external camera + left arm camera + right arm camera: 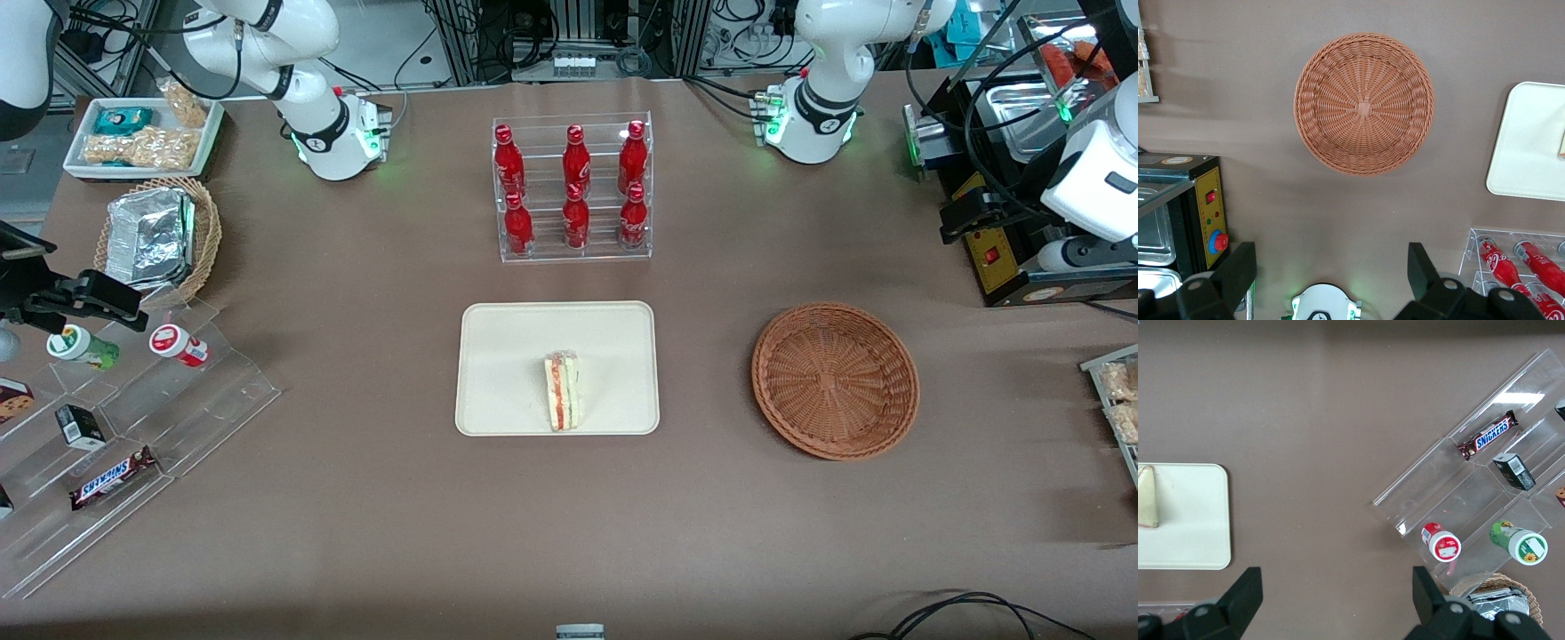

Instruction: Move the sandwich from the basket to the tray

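The sandwich, a white wedge with red and green filling, lies on the cream tray at the table's middle. Its edge shows in the left wrist view on the tray. It also shows in the right wrist view on the tray. The reddish-brown basket stands empty beside the tray, toward the working arm's end; the left wrist view looks down into it. My left gripper hangs high, farther from the front camera than the basket. It is open and empty.
A clear rack of red bottles stands farther back than the tray. A black box with a red button sits near the gripper. A stepped acrylic shelf with snacks, a tan basket with foil and a white snack tray lie toward the parked arm's end.
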You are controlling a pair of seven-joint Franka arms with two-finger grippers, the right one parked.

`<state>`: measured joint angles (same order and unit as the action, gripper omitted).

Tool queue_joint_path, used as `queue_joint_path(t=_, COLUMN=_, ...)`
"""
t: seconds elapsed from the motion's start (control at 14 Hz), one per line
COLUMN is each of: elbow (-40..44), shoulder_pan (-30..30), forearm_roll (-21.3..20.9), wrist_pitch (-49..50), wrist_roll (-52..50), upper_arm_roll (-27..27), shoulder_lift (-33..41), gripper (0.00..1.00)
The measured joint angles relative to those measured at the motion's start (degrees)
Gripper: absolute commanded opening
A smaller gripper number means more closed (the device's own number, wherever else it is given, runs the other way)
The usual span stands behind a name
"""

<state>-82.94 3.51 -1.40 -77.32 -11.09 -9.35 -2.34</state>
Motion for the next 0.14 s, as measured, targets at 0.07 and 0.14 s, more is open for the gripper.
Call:
queue_joint_path(t=0.07, elbow=0.0, shoulder_pan=0.0, forearm_roll=0.0, wrist_pitch=0.0, wrist_roll=-0.01, upper_arm_roll=-0.04, shoulder_lift=0.0, gripper=1.0)
queue_joint_path(t=0.14, elbow=-0.02, shoulder_pan=0.0, forearm_roll=0.0, wrist_pitch=0.0, wrist_roll=-0.03, upper_arm_roll=-0.06, shoulder_lift=-0.01, gripper=1.0)
